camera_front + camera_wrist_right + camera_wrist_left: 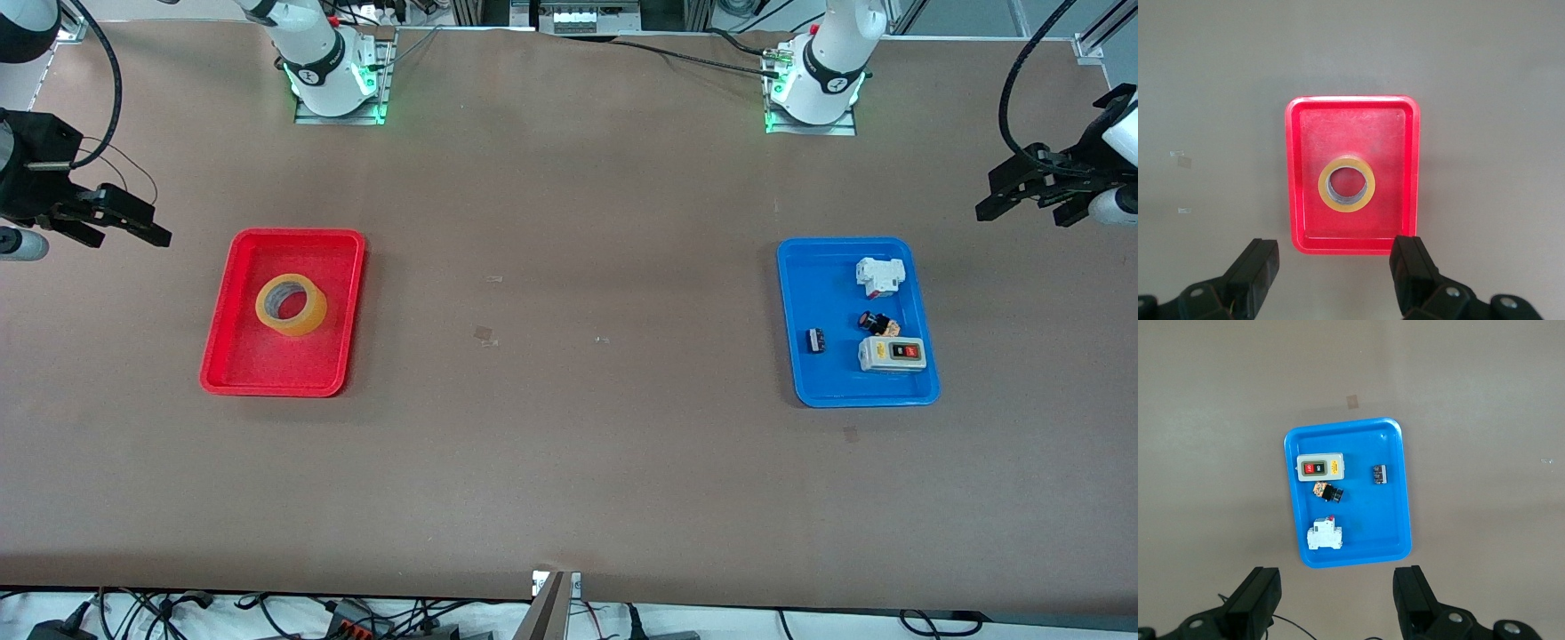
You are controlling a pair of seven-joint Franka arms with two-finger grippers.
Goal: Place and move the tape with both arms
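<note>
The tape (291,304), a yellow-amber roll with a wide hollow centre, lies flat in the red tray (267,378) toward the right arm's end of the table. The right wrist view shows the tape (1347,184) in the tray (1298,167). My right gripper (124,233) hangs open and empty over bare table beside the red tray, and its fingers (1261,267) frame the tray's edge. My left gripper (1022,216) hangs open and empty over bare table beside the blue tray (800,293), well away from the tape.
The blue tray (1398,520) holds a grey switch box (892,354), a white breaker (880,276), a black-and-orange button (877,323) and a small black part (815,340). Brown tabletop stretches between the two trays. Cables hang along the table's front edge.
</note>
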